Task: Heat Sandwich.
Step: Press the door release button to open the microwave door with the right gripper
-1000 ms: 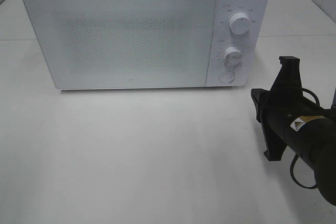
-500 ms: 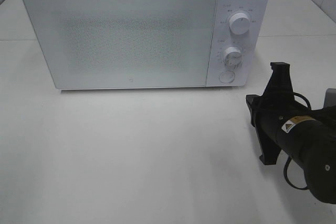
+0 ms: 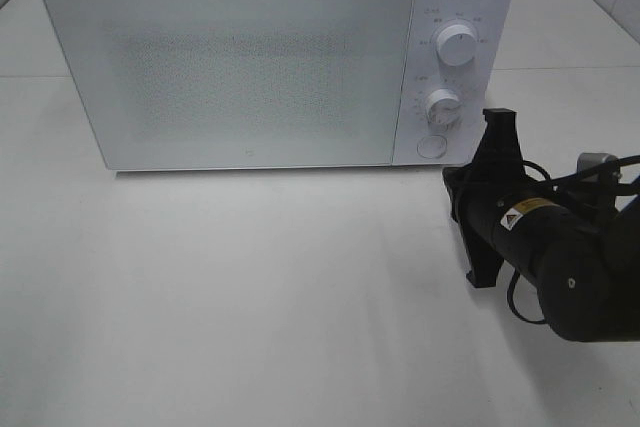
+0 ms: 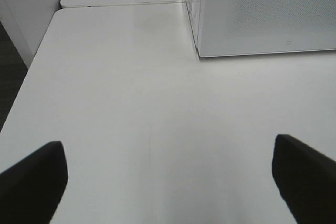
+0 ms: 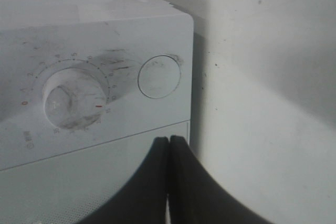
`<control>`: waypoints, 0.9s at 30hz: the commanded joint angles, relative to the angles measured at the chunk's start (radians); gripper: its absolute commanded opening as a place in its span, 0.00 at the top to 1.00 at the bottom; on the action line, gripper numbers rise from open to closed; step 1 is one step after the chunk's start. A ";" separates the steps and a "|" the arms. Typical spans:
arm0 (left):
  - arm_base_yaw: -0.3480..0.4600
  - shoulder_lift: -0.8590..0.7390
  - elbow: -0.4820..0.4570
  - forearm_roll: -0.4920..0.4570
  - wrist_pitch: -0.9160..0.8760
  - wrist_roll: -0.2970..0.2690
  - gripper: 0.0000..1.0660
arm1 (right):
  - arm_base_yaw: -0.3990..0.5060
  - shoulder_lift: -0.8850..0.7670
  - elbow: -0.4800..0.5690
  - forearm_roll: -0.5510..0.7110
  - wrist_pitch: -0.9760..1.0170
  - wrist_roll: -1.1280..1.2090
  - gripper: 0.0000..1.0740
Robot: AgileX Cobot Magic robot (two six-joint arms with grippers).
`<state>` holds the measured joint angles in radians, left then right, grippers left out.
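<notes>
The sandwich is out of view in every frame. A white microwave stands at the back of the table with its door closed. My right gripper is shut with nothing in it. In the right wrist view its fingertips are pressed together close in front of the control panel, just off the round button and beside the lower knob. My left gripper is open and empty over bare table, with the microwave's corner ahead of it. The left gripper does not show in the exterior high view.
The panel on the microwave's right side carries an upper knob, a lower knob and the round button. The white table stretches in front of the microwave. Its edge drops to a dark floor.
My right arm has moved left and towards the microwave's control panel, staying shut. Nothing else has moved.
</notes>
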<state>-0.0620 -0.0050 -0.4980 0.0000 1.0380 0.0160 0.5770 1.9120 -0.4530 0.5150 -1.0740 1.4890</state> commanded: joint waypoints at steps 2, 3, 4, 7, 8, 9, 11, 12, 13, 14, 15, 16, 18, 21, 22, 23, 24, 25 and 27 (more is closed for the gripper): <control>0.003 -0.025 0.002 -0.009 -0.002 0.001 0.06 | -0.044 0.032 -0.052 -0.055 -0.006 0.005 0.99; 0.003 -0.025 0.002 -0.009 -0.002 0.001 0.06 | -0.044 0.032 -0.052 -0.055 -0.006 0.005 0.99; 0.003 -0.025 0.002 -0.009 -0.002 0.001 0.06 | -0.053 0.038 -0.061 -0.064 -0.002 0.005 0.99; 0.003 -0.025 0.002 -0.009 -0.002 0.001 0.06 | -0.087 0.071 -0.109 -0.109 0.027 0.005 0.99; 0.003 -0.025 0.002 -0.009 -0.002 0.001 0.06 | -0.087 0.071 -0.109 -0.109 0.027 0.005 0.99; 0.003 -0.025 0.002 -0.009 -0.002 0.001 0.06 | -0.100 0.083 -0.134 -0.118 0.045 0.005 0.99; 0.003 -0.025 0.002 -0.009 -0.002 0.001 0.06 | -0.112 0.093 -0.152 -0.121 0.063 0.005 0.99; 0.003 -0.025 0.002 -0.009 -0.002 0.001 0.06 | -0.117 0.094 -0.160 -0.121 0.074 0.004 0.99; 0.003 -0.025 0.002 -0.009 -0.002 0.001 0.06 | -0.117 0.094 -0.160 -0.121 0.074 0.004 0.99; 0.003 -0.025 0.002 -0.009 -0.002 0.001 0.06 | -0.132 0.103 -0.178 -0.130 0.091 -0.001 0.99; 0.003 -0.025 0.002 -0.009 -0.002 0.001 0.06 | -0.140 0.107 -0.188 -0.138 0.100 -0.004 0.99; 0.003 -0.025 0.002 -0.009 -0.002 0.001 0.06 | -0.149 0.114 -0.199 -0.148 0.113 -0.005 0.99; 0.003 -0.025 0.002 -0.009 -0.002 0.001 0.06 | -0.159 0.124 -0.220 -0.166 0.149 -0.006 0.99; 0.003 -0.025 0.002 -0.009 -0.002 0.001 0.06 | -0.171 0.145 -0.251 -0.177 0.168 -0.006 0.99; 0.003 -0.025 0.002 -0.009 -0.002 0.001 0.06 | -0.171 0.145 -0.251 -0.177 0.168 -0.006 0.99; 0.003 -0.025 0.002 -0.009 -0.002 0.001 0.06 | -0.171 0.160 -0.269 -0.176 0.170 -0.006 0.99; 0.003 -0.025 0.002 -0.009 -0.002 0.001 0.06 | -0.171 0.165 -0.279 -0.176 0.175 -0.006 0.99; 0.003 -0.025 0.002 -0.009 -0.002 0.001 0.06 | -0.171 0.170 -0.288 -0.176 0.180 -0.006 0.99; 0.003 -0.025 0.002 -0.009 -0.002 0.001 0.06 | -0.171 0.175 -0.299 -0.171 0.181 -0.008 0.99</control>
<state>-0.0620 -0.0050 -0.4980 0.0000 1.0380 0.0160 0.4120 2.0860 -0.7370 0.3540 -0.8940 1.4890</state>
